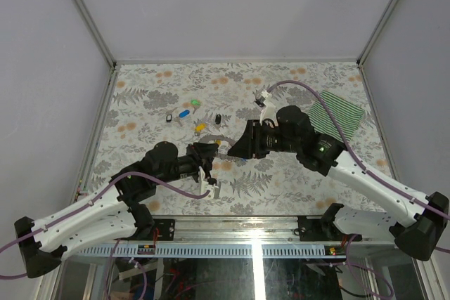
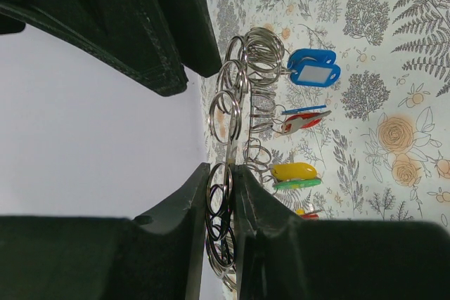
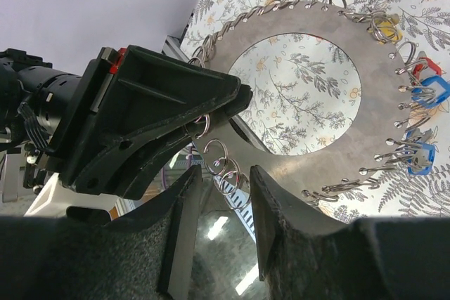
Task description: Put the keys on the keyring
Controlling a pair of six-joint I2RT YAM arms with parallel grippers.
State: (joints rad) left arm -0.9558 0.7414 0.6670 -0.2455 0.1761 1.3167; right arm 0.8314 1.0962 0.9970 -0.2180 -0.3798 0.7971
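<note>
Top view: mid-table, the left gripper point(image 1: 210, 160) and right gripper point(image 1: 233, 150) meet at the keyring point(image 1: 222, 141). The keys point(image 1: 184, 113) lie on the table point(image 1: 281, 187) just beyond it, to the far left.

Left wrist: the left jaws are nearly closed, pinching the keyring's edge.

Right wrist: the right jaws are part open, straddling small loops point(image 3: 226, 171) on the keyring's rim.

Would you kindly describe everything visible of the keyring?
The keyring is a flat, dark grey metal disc with a wide round opening. Small holes along its rim carry silver split rings, some holding blue, red and yellow key tags. It seems raised over the floral table, seen through the opening. The left gripper clamps its rim with shut jaws; the right gripper has jaws open around some split rings.
</note>
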